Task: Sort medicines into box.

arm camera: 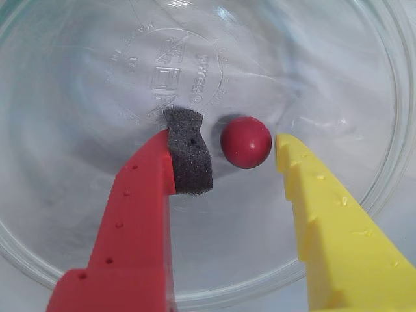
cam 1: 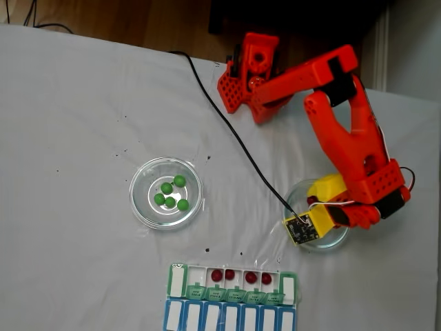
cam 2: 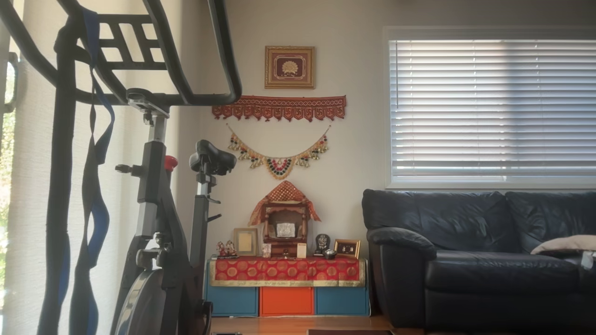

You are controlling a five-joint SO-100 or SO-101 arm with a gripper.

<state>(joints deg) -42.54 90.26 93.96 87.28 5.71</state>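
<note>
gripper [arm camera: 244,149] inside the round clear glass dish [arm camera: 78,214], jaws spread, not gripping. red finger with grey foam pad [arm camera: 188,153] left, yellow finger [arm camera: 325,214] right, glossy dark red ball [arm camera: 246,142] on the dish floor between them, touching neither. fixed view: four red balls [cam 1: 216,275] in white compartments of the green-lidded pill organiser row [cam 1: 178,281], five green balls [cam 1: 171,193] in the other dish [cam 1: 141,183].

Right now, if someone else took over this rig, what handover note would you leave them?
Gripper: open, down in the right glass dish, fingers either side of the last red ball, not yet closed.
Done: four red balls sit in the green-lidded box.
Left: grasp and place this red ball, then move the five green balls seen in the left dish.
</note>
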